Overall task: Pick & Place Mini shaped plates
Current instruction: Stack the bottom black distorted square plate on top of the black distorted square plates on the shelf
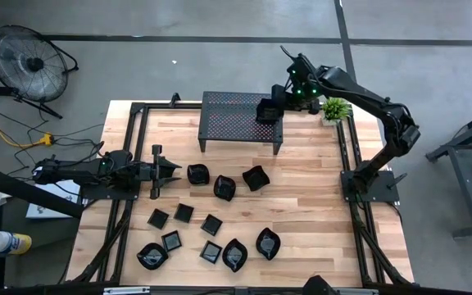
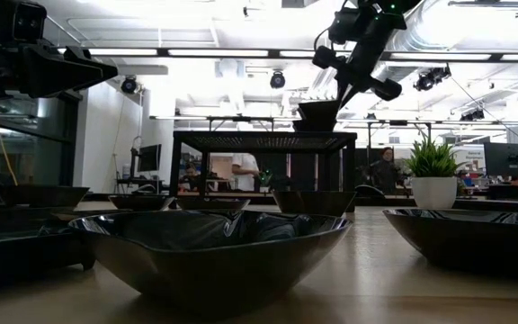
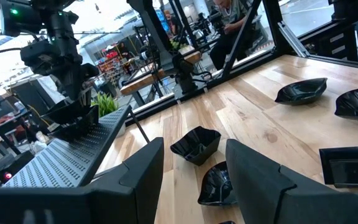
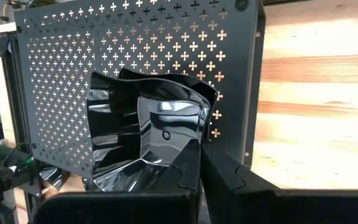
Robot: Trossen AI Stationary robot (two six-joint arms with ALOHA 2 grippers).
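Observation:
My right gripper [image 1: 279, 100] is over the right end of the black perforated rack [image 1: 236, 115] at the table's far side. It is shut on a glossy black wavy-edged mini plate [image 4: 145, 134]. The low view shows this plate [image 2: 317, 115] right at the rack's top. Several other mini shaped plates lie on their undersides on the wooden table, three in a row at the middle [image 1: 224, 188] and more toward the near edge [image 1: 211, 224]. My left gripper [image 1: 170, 170] waits open at the table's left, pointing level, with nothing between its fingers. My right gripper pinches the wavy plate's rim [image 4: 188, 152] between its two fingers, at the side nearest the rack's right end. The fingers [image 4: 229, 177] slant down from the table's far right. The plate sits hollow side up; whether its underside touches the rack top I cannot tell.
A small potted plant [image 1: 334, 108] stands just right of the rack. The rack stands on legs with room beneath it. Black frame rails [image 1: 133, 123] run along the table's left and right sides. A fan [image 1: 27, 61] stands on the floor beyond the far left corner.

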